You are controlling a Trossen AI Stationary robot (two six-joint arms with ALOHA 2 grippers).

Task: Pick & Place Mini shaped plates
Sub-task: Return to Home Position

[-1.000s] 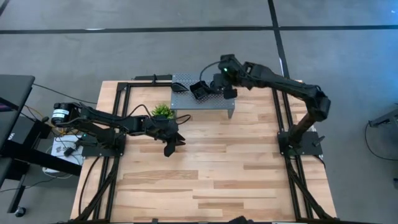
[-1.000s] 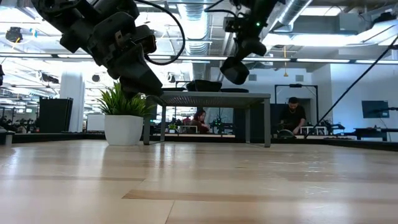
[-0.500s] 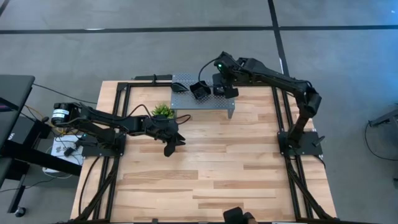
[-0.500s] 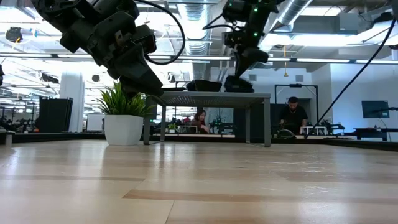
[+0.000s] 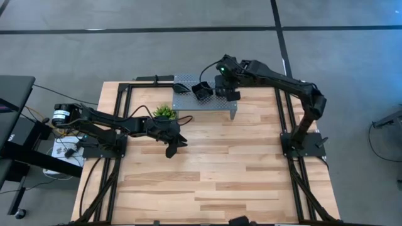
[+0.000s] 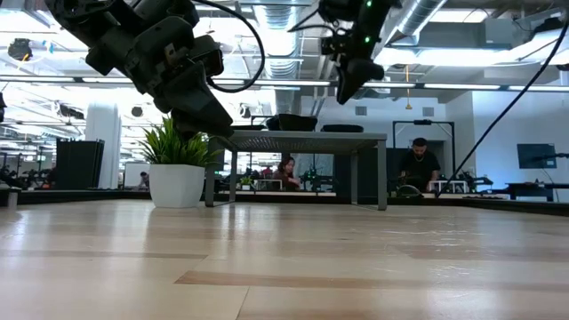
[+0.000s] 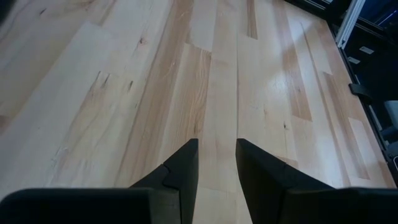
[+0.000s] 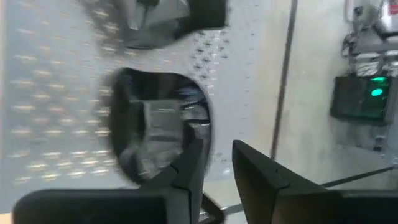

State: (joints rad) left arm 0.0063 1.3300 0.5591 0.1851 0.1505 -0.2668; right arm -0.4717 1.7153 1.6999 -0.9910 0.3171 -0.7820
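Above the stand: right gripper, pointing down, hanging clear of the stand top in the low view. Fingers parted by a narrow slit, with nothing between them. Just beyond the fingertips and a little to one side: a glossy black plate lying on the perforated grey top; single or stacked, not discernible. Farther beyond the fingertips, a second plate, only partly in view.

Seen from overhead, a pile of plates just beside the right fingers, on the side toward the left arm, also on the stand. Seen level, the pile standing taller than the low plate directly under the right fingertips.

Over the bare table, well apart from the stand: left gripper, waiting near the plant. Fingers separated by a narrow gap, empty. Ahead of these fingertips, only pale wood planks. In the low view, fingertips held above the tabletop, with the white plant pot just behind them.

Beyond the table, a person at a desk in the room.
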